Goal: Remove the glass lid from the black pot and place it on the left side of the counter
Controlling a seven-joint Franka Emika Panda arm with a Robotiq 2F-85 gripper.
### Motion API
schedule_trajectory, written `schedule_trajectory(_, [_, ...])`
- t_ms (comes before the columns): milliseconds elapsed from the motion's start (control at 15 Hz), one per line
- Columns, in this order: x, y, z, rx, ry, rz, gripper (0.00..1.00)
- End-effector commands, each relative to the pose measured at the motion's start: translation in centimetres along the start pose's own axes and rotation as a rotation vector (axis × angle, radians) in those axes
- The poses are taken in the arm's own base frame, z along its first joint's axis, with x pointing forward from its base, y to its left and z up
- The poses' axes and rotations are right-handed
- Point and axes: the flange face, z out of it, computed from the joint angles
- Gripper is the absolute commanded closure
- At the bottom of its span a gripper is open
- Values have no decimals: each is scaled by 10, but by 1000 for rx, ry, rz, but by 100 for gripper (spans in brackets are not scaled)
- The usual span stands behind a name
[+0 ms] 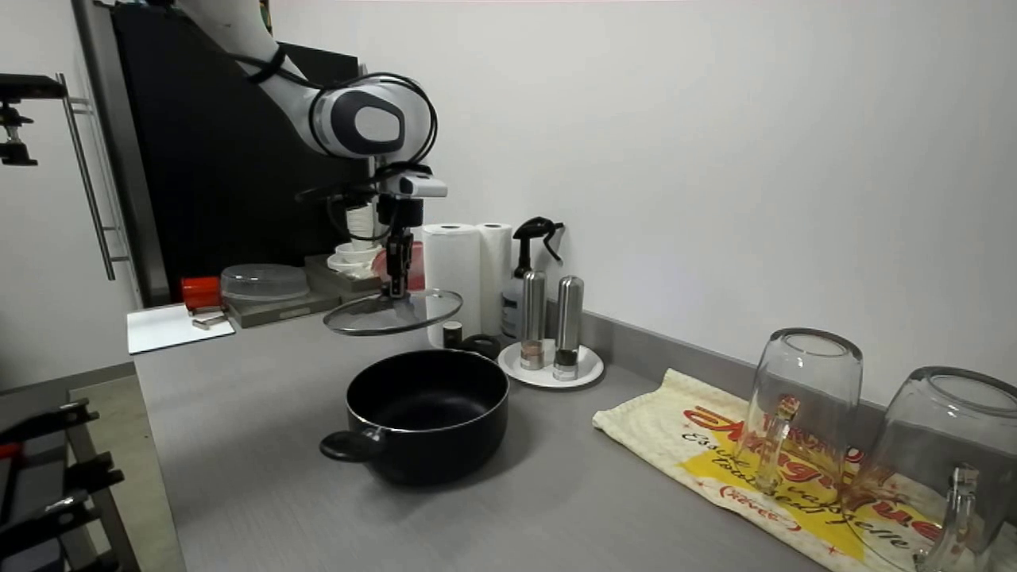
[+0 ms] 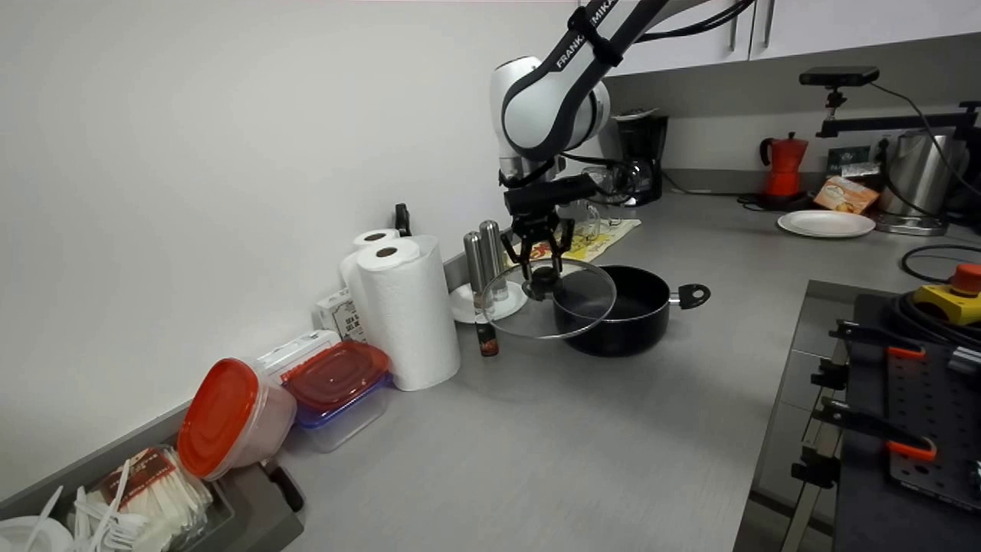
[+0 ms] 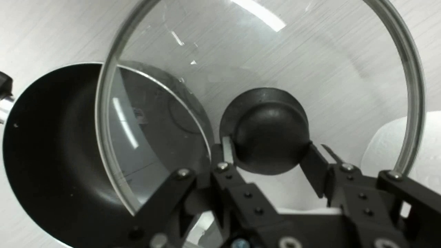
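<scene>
The glass lid [image 1: 369,316] hangs in the air, slightly tilted, clear of the black pot [image 1: 445,449]. My gripper [image 1: 395,291] is shut on the lid's black knob from above. In an exterior view the lid [image 2: 529,322] overlaps the pot [image 2: 625,339] and reaches past its left side. In the wrist view the knob of the lid [image 3: 272,117] sits between the fingertips of the gripper [image 3: 268,146]. There the pot [image 3: 58,155] is open, partly seen through the lid's glass. The grey counter [image 2: 582,452] carries the pot; it also shows in an exterior view [image 1: 262,445].
Paper towel rolls [image 2: 414,322], steel grinders on a white plate [image 1: 592,369] and a small dark bottle [image 2: 487,337] stand close to the lid. Plastic containers [image 2: 337,376] line the wall. Upturned glass mugs [image 1: 802,397] stand on a cloth [image 1: 659,413]. A black equipment stand borders the counter.
</scene>
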Motion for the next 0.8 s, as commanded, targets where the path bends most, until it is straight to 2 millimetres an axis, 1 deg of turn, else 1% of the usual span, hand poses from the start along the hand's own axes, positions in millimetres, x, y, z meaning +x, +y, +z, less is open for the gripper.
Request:
schedule_trajectory(0, [-29, -52, -11, -16, -3, -105, 74])
schedule_trajectory(267, [-83, -118, -7, -9, -28, -240, 74])
schedule_trajectory(333, [-95, -131, -5, -7, -38, -266, 74])
schedule_trajectory(400, [-106, -142, 2, -4, -58, -291, 74])
schedule_trajectory(533, [-124, -157, 21, -10, -97, -324, 74])
schedule_trajectory(733, [-141, -168, 57, -21, -174, -337, 74])
